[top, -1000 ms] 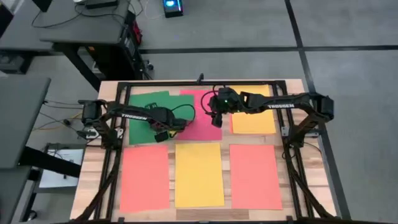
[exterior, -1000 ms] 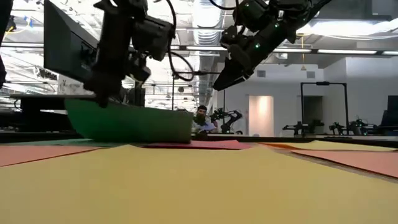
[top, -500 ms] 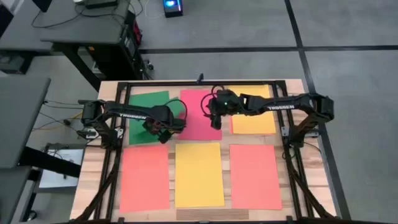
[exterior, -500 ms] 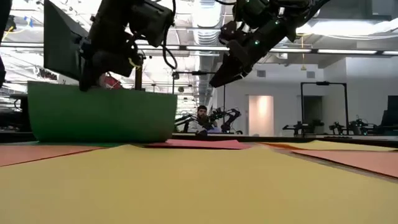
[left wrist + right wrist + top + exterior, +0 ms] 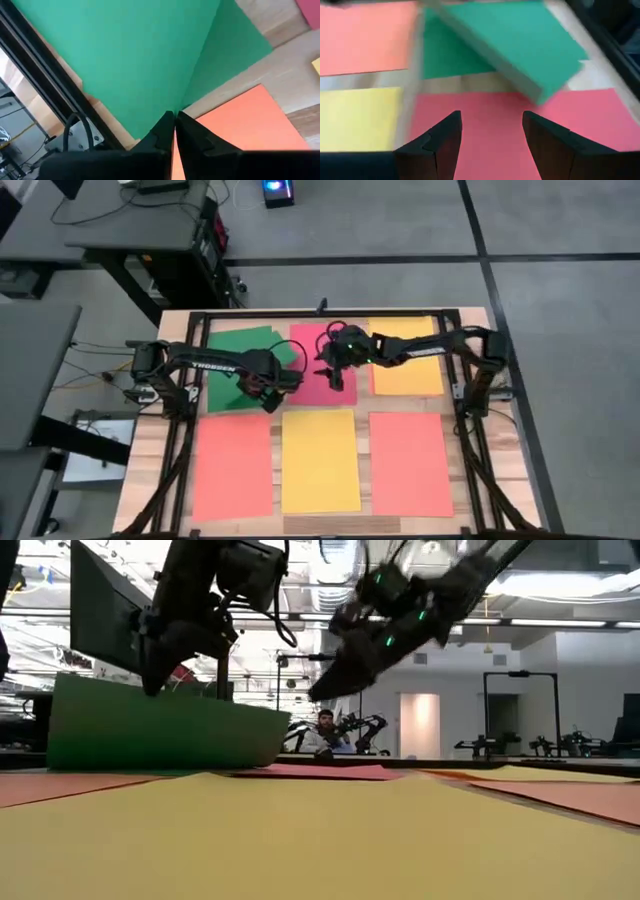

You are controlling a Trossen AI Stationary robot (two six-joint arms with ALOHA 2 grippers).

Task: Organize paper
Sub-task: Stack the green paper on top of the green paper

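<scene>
Left gripper [image 5: 174, 120], far-left of table [image 5: 470, 315], pinches edge of a green sheet [image 5: 125, 55] w/ fingers closed on it, sheet lifted off a second green sheet [image 5: 222, 380] lying flat below. Right gripper [image 5: 491, 132] hovers over pink-red sheet [image 5: 312, 385] at far-centre, fingers apart, holding nothing. Yellow sheet [image 5: 405, 370] far-right. Near row: salmon [image 5: 232, 465], yellow [image 5: 320, 460], salmon [image 5: 410, 463], all flat.
</scene>
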